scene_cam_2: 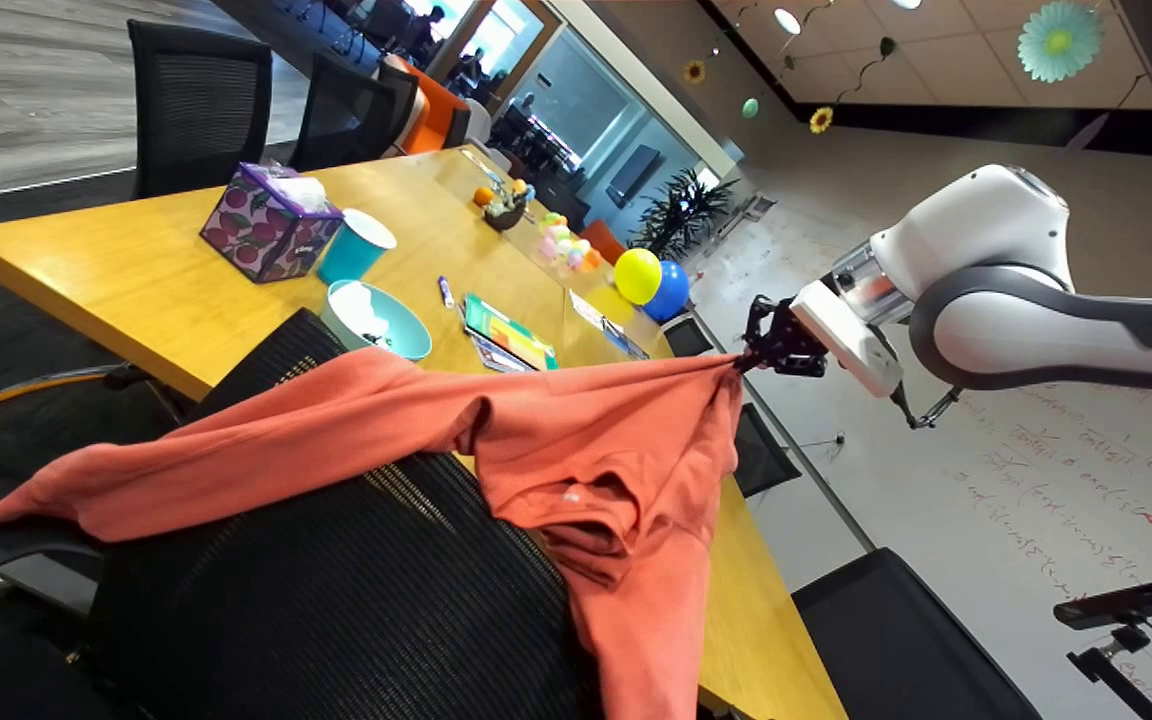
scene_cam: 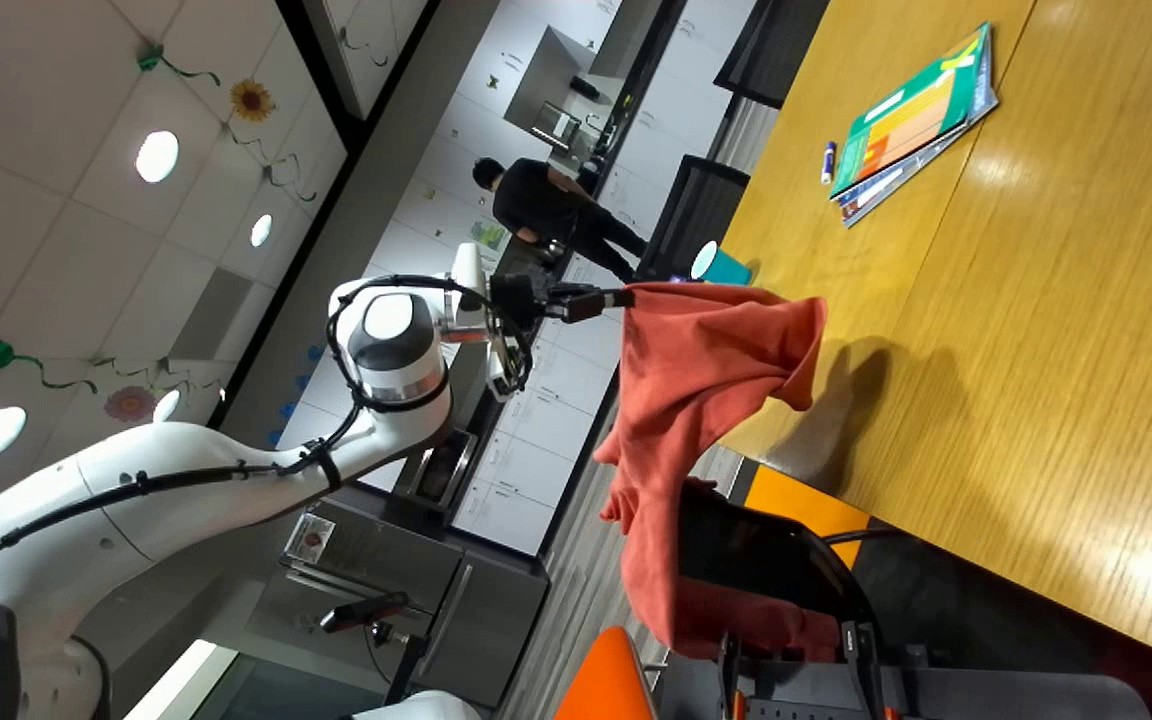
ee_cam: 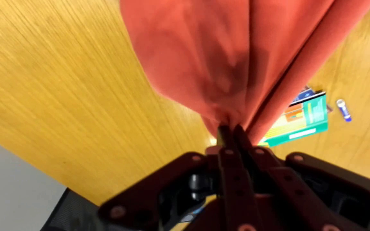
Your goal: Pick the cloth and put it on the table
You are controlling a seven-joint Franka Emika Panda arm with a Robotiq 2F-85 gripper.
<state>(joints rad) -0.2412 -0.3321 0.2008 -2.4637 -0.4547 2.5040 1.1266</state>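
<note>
Fingers (ee_cam: pixel 236 173) nearly together pinched the cloth (scene_cam_2: pixel 556 420). Its far end likely needed easing off the chair (scene_cam_2: pixel 366 600), then onto the tabletop (ee_cam: pixel 75 112).

Bright ceiling lamps (scene_cam: pixel 157 157), glare and shadow on table (scene_cam: pixel 1066 350)

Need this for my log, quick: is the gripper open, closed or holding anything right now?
Gripper: closed, holding the red-orange cloth.
</note>
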